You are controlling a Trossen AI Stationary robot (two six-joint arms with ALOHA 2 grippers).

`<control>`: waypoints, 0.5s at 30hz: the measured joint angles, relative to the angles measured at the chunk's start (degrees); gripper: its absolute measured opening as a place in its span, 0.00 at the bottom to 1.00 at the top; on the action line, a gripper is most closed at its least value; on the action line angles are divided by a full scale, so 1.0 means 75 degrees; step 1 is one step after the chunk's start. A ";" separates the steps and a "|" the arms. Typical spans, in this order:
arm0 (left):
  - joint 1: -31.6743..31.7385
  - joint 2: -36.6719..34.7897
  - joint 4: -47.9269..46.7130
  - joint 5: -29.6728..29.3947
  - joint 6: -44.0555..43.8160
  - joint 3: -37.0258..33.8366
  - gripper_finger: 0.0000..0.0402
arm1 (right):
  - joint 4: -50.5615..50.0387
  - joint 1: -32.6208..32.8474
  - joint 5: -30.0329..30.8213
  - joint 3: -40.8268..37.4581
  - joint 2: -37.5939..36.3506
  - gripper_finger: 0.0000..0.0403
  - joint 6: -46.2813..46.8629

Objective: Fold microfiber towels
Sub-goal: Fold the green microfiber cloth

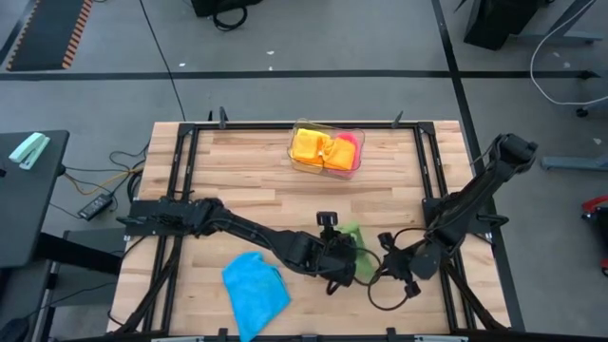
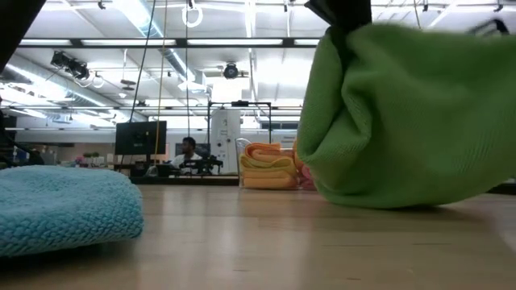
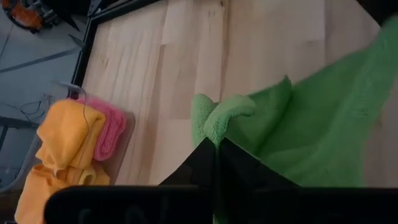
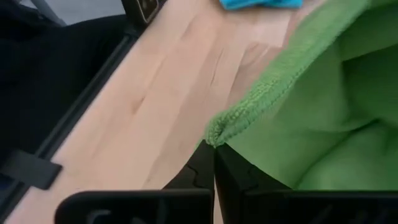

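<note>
A green microfiber towel [image 1: 359, 251] [image 2: 403, 121] hangs bunched between my two grippers near the table's front edge, right of centre. My left gripper [image 1: 344, 258] [image 3: 217, 148] is shut on it from the left. My right gripper [image 1: 382, 268] [image 4: 214, 148] is shut on it from the right. A blue towel [image 1: 255, 290] [image 2: 64, 205] lies crumpled on the table to the front left. Orange and pink towels [image 1: 323, 148] [image 3: 68, 143] lie folded in the clear tray. My left gripper pinches a folded-over bit of the green towel's hemmed edge [image 3: 214, 121] between its two shut fingers, slanting down. The cloth spreads away from the fingers, slack. My right gripper pinches a corner of the green towel [image 4: 216, 132] at the hem between its two shut fingers, slanting down. The towel sags below both holds in a loose bundle [image 2: 379, 177]; whether its lowest part touches the table I cannot tell.
The clear plastic tray [image 1: 296, 160] stands at the table's far edge, near the middle. Black rails [image 1: 180, 171] frame the wooden tabletop on the left and right. Bare wood [image 1: 256, 190] lies between the tray and the grippers.
</note>
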 joint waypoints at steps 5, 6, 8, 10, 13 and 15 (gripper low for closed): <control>-0.0183 -0.0053 0.0015 0.0006 0.0189 0.0000 0.08 | -0.1417 0.0005 0.0056 0.1146 -0.0118 0.01 0.0004; -0.0218 -0.0107 0.0008 0.0011 0.0192 0.0000 0.08 | -0.1734 0.0008 0.0055 0.1390 -0.0118 0.01 0.0004; -0.0276 -0.0182 0.0078 0.0002 0.0197 0.0007 0.11 | -0.2346 0.0005 0.0056 0.1798 -0.0090 0.01 0.0004; -0.0310 -0.0201 0.0062 0.0000 0.0337 0.0015 0.13 | -0.2886 0.0005 0.0107 0.2129 -0.0077 0.01 0.0004; -0.0326 -0.0181 -0.0151 0.0183 0.0396 0.0003 0.15 | -0.3263 0.0005 0.0117 0.2428 -0.0080 0.01 0.0020; -0.0277 -0.0181 -0.0166 0.0401 0.0390 0.0003 0.12 | -0.3562 0.0016 0.0103 0.2563 -0.0080 0.01 0.0065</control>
